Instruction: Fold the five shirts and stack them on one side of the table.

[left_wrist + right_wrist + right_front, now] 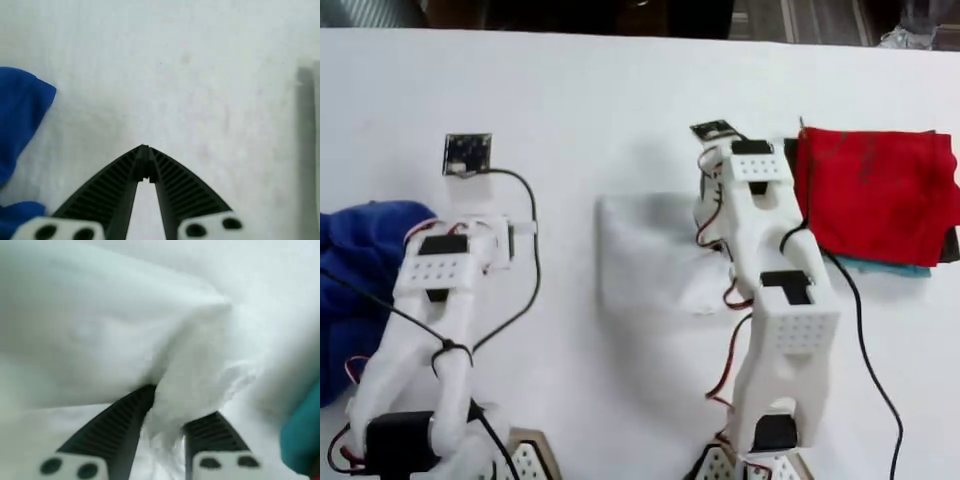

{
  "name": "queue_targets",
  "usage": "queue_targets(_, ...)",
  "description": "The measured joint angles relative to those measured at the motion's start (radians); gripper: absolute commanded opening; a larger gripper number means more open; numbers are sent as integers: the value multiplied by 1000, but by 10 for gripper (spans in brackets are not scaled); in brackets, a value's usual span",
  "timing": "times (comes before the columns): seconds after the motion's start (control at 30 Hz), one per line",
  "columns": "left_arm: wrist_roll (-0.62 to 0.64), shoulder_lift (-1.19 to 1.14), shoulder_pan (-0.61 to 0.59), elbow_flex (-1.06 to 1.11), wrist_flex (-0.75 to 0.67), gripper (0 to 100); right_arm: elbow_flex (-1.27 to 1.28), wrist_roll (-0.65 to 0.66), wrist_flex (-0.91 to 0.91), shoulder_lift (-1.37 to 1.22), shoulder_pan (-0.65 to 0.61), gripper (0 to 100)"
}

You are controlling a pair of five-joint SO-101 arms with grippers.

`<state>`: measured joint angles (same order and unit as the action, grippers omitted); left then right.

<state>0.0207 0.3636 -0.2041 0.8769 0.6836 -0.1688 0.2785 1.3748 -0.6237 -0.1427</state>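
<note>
A white shirt (655, 250), partly folded, lies on the white table between the two arms. My right gripper (175, 407) is shut on a bunched fold of this white shirt (125, 330), with cloth pressed between its dark fingers (125, 415). The right arm (770, 260) stretches over the shirt's right edge. A crumpled blue shirt (360, 270) lies at the table's left side, beside the left arm (440, 270). My left gripper (145, 167) is shut and holds nothing, hovering over bare table with the blue shirt (20, 110) off to one side.
A stack of folded shirts sits at the far right: a red one (875, 190) on top, a teal one (890, 266) and a dark one (950, 245) peeking out below. The teal cloth (305, 435) lies close to my right gripper. Black cables (530, 260) trail from both arms.
</note>
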Motion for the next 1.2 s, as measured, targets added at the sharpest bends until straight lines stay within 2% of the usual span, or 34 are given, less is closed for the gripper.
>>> queue_targets(0.23, 0, 0, 0, 0, 0, 25, -52, 5, 14, 8, -8, 21)
queue_targets(0.43, 0, 0, -2, 26, -46, 25, -66, 46, 31, 153, 17, 21)
queue_targets(0.8, 0, 2, -3, 190, -258, 25, -77, 140, 106, 460, 28, 20)
queue_targets(0.93, 0, 2, -6, 193, -270, 25, -77, 172, 109, 548, 31, 20)
queue_targets(1.2, 0, 2, -3, 193, -272, 26, -135, 219, 115, 680, 115, 20)
